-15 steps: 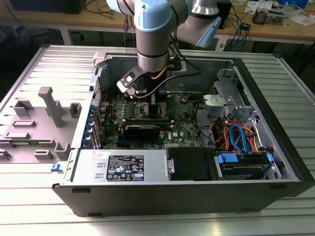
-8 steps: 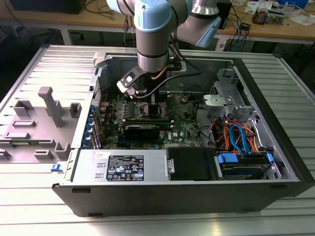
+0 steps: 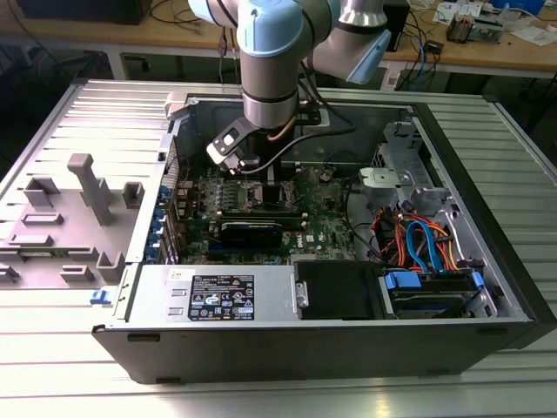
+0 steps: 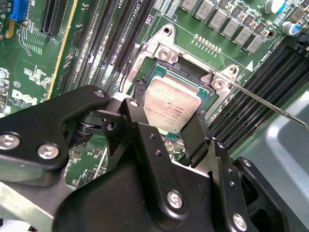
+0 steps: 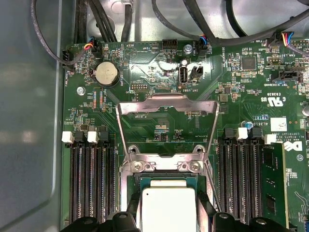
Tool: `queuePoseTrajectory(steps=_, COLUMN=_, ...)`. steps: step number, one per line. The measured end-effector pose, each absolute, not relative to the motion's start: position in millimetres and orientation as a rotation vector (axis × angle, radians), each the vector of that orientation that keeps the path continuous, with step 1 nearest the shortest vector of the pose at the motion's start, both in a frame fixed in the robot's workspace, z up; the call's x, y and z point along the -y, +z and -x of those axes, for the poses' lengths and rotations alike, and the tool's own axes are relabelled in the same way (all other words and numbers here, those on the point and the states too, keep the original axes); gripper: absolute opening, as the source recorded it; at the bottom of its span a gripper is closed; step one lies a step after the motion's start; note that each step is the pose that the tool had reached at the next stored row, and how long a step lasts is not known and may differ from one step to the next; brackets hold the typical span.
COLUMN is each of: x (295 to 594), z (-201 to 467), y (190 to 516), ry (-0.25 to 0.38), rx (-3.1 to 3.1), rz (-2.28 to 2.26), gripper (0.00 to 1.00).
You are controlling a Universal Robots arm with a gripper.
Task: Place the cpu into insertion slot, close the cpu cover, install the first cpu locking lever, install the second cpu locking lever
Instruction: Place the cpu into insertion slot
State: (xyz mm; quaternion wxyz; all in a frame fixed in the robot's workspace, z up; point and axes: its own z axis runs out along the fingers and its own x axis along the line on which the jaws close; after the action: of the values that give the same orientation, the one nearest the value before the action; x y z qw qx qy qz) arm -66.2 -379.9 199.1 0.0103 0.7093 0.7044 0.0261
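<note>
Second wrist view shows tool gripping cpu at insertion slot.

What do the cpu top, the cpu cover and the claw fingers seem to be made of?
The cpu: metal top, it seems, dull silver-grey with a matte sheen. The cpu cover: thin sheet metal, bright silver, with reflecting edges. The claw fingers: matte black, plastic or coated metal; the look leaves it open.

cpu cut off by frame edge in first wrist view. second wrist view: gripper fingers hide cpu's side edges, part of insertion slot. exterior view: arm partly blocks slot.
</note>
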Motion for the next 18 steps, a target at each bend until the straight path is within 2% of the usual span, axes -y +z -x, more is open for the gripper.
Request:
queuePoseTrajectory(steps=7, x=379.8, z=66.2, y=198.8, ry=0.082, rx=-2.199, rz=-2.214, gripper=0.56)
queuePoseTrajectory(steps=8, x=379.8, z=66.2, y=198.9, ry=0.082, rx=-2.198, rz=-2.214, gripper=0.62)
queuePoseTrajectory(steps=18, x=377.3, z=66.2, y=198.9, ry=0.081, rx=-2.197, rz=-2.216, gripper=0.62)
